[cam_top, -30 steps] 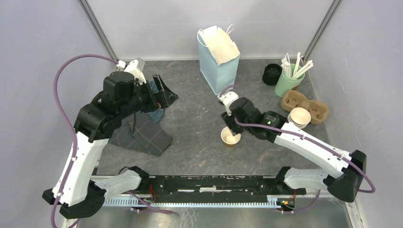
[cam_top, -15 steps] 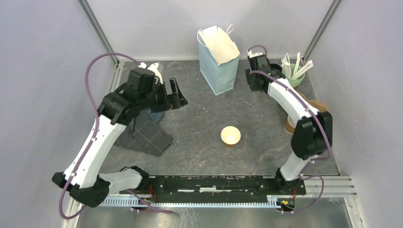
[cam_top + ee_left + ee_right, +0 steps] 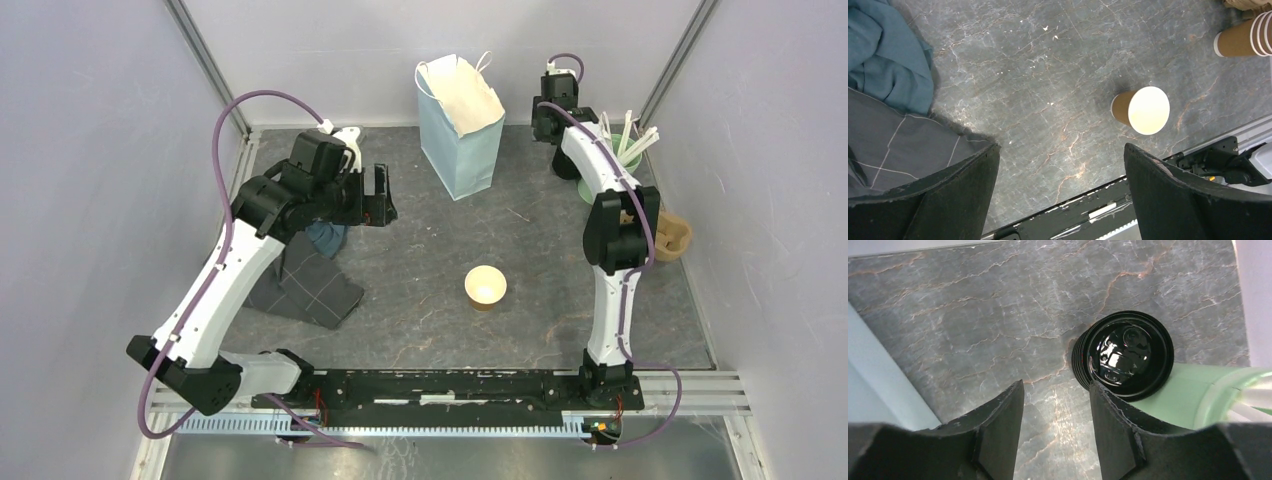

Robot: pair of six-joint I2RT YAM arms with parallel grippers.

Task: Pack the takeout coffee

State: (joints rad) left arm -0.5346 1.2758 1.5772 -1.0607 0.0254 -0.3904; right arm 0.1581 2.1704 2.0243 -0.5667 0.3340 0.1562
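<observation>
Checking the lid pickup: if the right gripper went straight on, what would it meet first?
Likely bare table just beside the stack of black lids; one finger of the right gripper may clip the stack. Depth is unclear.

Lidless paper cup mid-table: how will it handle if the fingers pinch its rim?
The paper cup looks empty, so it is probably light and easily tipped. With no lid, its thin rim will likely squash oval under a pinch.
</observation>
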